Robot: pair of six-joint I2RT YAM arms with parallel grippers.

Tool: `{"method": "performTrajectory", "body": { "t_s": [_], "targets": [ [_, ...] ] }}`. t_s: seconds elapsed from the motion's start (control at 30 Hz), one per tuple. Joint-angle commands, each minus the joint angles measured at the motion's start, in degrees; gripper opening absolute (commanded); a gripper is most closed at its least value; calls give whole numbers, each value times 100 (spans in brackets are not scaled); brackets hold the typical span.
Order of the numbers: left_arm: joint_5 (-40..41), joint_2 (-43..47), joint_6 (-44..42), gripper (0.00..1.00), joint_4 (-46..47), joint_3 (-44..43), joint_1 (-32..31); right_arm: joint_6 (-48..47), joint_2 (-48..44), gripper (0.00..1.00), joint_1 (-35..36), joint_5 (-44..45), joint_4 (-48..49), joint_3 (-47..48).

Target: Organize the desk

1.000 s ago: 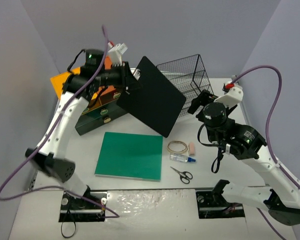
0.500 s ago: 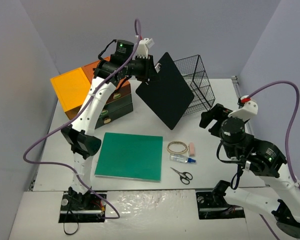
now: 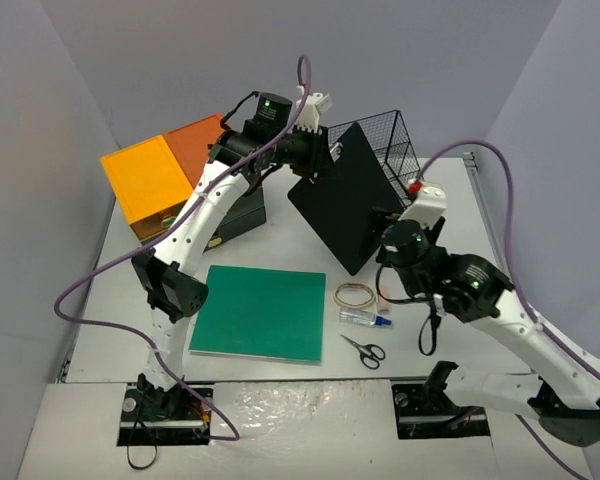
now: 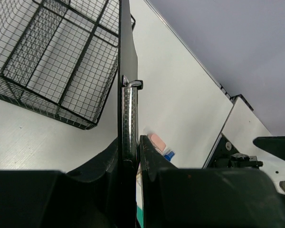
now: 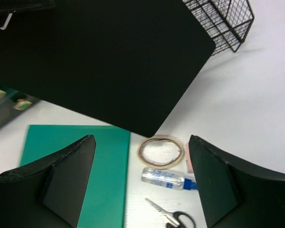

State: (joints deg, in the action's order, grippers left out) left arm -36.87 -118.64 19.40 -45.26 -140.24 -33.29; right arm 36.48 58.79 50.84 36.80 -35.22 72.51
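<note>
Counter (image 5: 247,104) tidy-up: left hand (image 4: 129,142) grips the clipboard (image 3: 345,205), next slotting into the basket (image 3: 380,140), I judge; right hand (image 5: 140,140) hovers wide.

Black board (image 3: 345,205) tilted at centre, clamped in left gripper (image 3: 315,160), screens left side of wire basket (image 3: 395,150). We see open air under right gripper (image 5: 140,142), jaws wide, down to tape ring (image 5: 160,153), glue bottle (image 5: 166,178), scissors (image 5: 173,219). Green board (image 3: 260,310) lies flat beside them, low. We find bare table (image 3: 465,200) right of basket.
</note>
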Motion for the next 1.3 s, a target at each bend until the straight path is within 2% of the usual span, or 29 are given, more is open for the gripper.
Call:
{"method": "performTrajectory", "body": {
  "t_s": [0.0, 0.1, 0.23, 0.3, 0.53, 0.67, 1.27],
  "targets": [
    [-121, 846, -224, 0, 363, 234, -65, -1282, 683, 79, -307, 597, 843, 1321],
    [-146, 1166, -319, 0, 281, 564, -72, -1885, 1066, 80, -336, 558, 1094, 2238],
    [-101, 1867, -464, 0, 273, 1586, -87, -2512, 1337, 81, -380, 150, 1246, 2682],
    [-124, 2273, -496, 0, 340, 2225, -95, -2637, 1377, 83, -482, -107, 1246, 2672],
    [-247, 3235, -755, 0, 199, 3504, -82, -2340, 1012, 85, -939, -1241, 1246, 2042],
    [-497, 3310, -855, 0, 67, 3584, -60, -2250, 850, 85, -1044, -1578, 1240, 1768],
    [-610, 3223, -1160, 0, -186, 3462, -28, -2250, 748, 86, -1312, -1745, 1140, 1593]
  ]
}}
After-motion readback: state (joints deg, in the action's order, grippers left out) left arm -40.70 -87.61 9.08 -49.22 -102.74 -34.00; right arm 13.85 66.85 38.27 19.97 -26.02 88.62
